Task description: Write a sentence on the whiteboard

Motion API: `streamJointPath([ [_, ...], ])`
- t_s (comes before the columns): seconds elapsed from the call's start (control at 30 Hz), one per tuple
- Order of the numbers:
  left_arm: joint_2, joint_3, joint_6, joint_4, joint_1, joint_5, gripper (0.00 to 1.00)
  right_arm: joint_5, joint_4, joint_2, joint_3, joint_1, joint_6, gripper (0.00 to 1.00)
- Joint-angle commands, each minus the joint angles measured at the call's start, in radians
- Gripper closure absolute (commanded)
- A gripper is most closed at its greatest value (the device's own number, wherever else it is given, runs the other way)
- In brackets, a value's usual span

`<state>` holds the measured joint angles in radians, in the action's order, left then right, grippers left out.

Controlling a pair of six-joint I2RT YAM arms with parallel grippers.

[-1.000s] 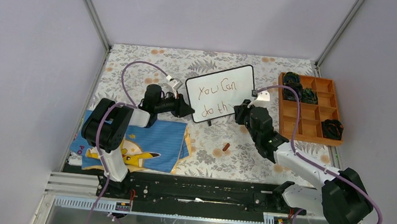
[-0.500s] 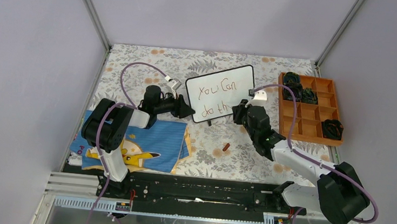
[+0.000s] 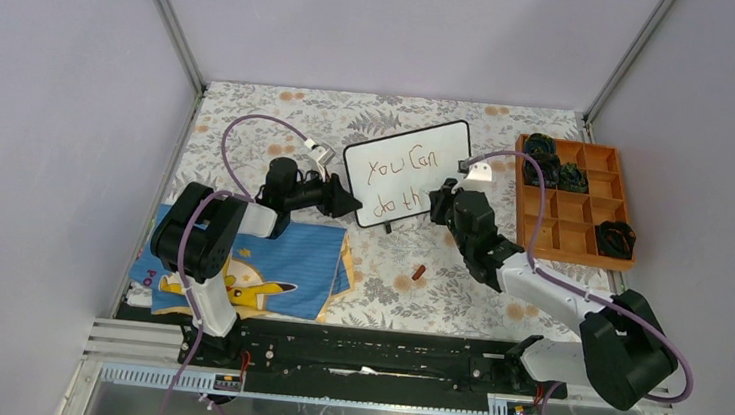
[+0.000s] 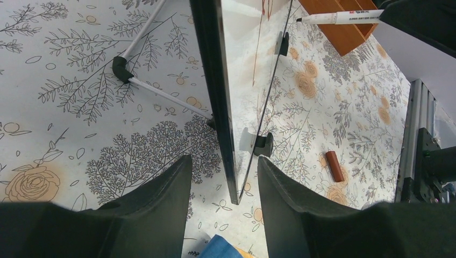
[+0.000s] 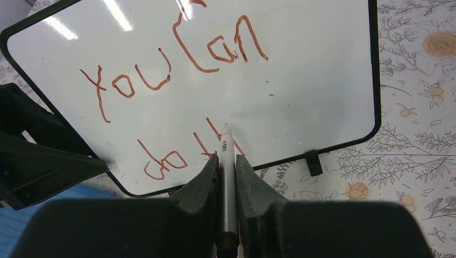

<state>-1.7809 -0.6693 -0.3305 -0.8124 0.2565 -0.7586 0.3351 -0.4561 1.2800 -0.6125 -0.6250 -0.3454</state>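
The whiteboard (image 3: 409, 169) stands tilted on small feet at mid-table. On it the sentence (image 5: 172, 70) reads "You Can" above "do th" in reddish-brown strokes. My right gripper (image 5: 227, 158) is shut on a white marker (image 5: 225, 141), whose tip is just off the board near the "th". In the top view the right gripper (image 3: 440, 202) is at the board's lower right. My left gripper (image 4: 225, 161) is open and straddles the board's lower left edge (image 4: 221, 107), with a gap on each side. The marker (image 4: 339, 17) also shows far off in the left wrist view.
A reddish-brown marker cap (image 3: 419, 271) lies on the floral tablecloth in front of the board. An orange compartment tray (image 3: 595, 202) with dark items stands at the right. A blue cartoon cloth (image 3: 268, 269) lies under the left arm. The board's wire stand (image 4: 161, 94) props it from behind.
My right gripper has moved left with the marker and brought its tip close to the board. The left arm stays at the board's lower left corner.
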Motion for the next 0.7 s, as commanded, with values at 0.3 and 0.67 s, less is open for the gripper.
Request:
streamJointPath([
  [0.3,0.011,0.009,0.013,-0.042,0.004,0.019,0.45,0.061,-0.07,0.043,-0.052,0.007,-0.006,1.0],
  [0.67,0.011,0.009,0.017,-0.036,0.004,0.024,0.45,0.078,-0.076,0.06,-0.061,0.007,-0.004,1.0],
])
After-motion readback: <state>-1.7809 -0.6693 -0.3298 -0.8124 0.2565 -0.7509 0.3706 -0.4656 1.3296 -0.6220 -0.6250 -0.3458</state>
